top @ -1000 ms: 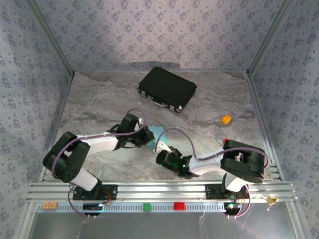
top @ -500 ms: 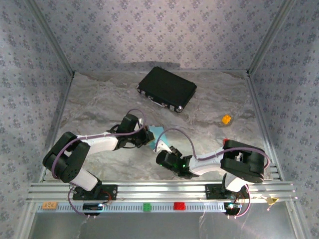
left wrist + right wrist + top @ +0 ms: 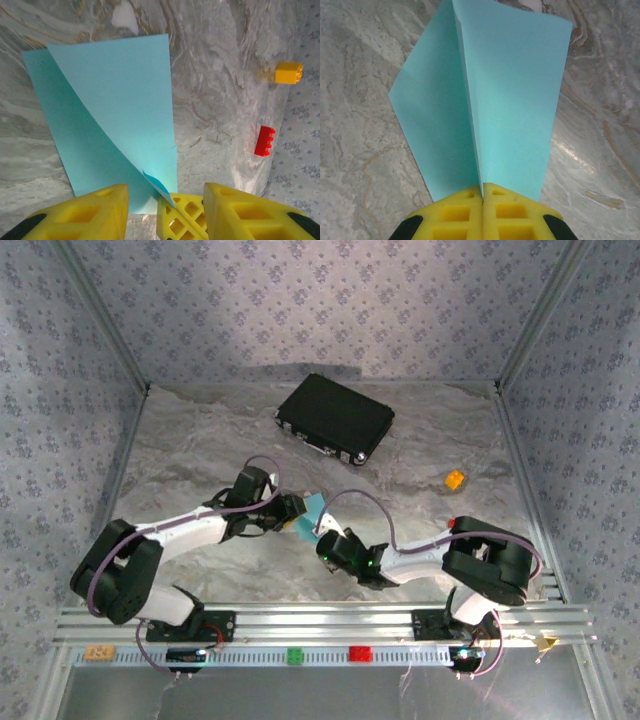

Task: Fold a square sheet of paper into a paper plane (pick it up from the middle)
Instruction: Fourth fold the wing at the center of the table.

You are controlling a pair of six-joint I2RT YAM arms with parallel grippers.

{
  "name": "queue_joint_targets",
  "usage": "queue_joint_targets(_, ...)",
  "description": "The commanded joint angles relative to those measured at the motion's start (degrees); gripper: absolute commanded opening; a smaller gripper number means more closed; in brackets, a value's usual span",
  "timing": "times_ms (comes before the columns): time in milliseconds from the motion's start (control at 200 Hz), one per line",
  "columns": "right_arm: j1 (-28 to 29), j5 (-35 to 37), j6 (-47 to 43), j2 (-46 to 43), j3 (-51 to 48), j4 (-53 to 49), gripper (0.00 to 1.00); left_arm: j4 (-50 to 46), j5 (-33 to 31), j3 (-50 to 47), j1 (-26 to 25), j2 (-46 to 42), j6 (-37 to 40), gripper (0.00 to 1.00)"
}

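Mid-table, right hand [image 3: 482, 194] pinching blue paper [image 3: 515, 100], left hand [image 3: 166, 196] parted

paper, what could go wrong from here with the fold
1. The right gripper pinches the paper only at its narrow tip, so it may slip or tear if pulled.
2. The left gripper stands open and the folded layer looks bowed, so the crease could spring open.
3. Both grippers sit very close and might bump.
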Motion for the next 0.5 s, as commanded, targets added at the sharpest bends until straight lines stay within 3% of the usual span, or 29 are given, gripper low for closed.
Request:
queue_joint_targets(0,-2.6,-7.9,5.1,0.0,0.3,1.2,0.01,-3.2,-2.4,-0.2,0.7,-2.6,1.2,0.45)
queue_joint_targets(300,-9.8,-25.0,11.0,-2.4,-1.8,4.6,0.01,-2.7,-4.0,-1.9,0.9,-4.4,0.0,0.45)
queue_joint_targets(495,-13.6,-32.1,14.3,-3.0,-2.6,6.7,0.01,-3.2,-4.4,-2.0,0.8,-5.4,-0.3,0.46)
